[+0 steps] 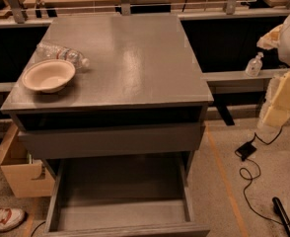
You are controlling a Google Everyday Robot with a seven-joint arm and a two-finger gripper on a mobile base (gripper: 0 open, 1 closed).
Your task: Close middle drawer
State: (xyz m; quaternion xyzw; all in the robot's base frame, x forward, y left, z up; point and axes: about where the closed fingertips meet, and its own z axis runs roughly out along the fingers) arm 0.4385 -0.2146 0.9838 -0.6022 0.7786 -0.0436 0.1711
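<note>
The middle drawer (120, 216) is pulled far out of the grey cabinet (125, 58) towards me. It is a wide, shallow grey box and its inside is bare. Its flat front runs along the bottom edge of the view. Above it, the taller top drawer front (110, 139) sits slightly out, with a dark gap over it. The lowest drawer is hidden under the open one. My gripper (283, 100) shows as pale yellow and white parts at the right edge, well to the right of the cabinet and apart from the drawer.
A cream bowl (48, 75) and a lying plastic bottle (61, 53) are on the cabinet top at the left. A sanitizer bottle (254, 64) stands on a ledge at the right. A black adapter and cable (245, 150) lie on the floor. A cardboard box (21, 179) and a shoe (2, 217) are at the left.
</note>
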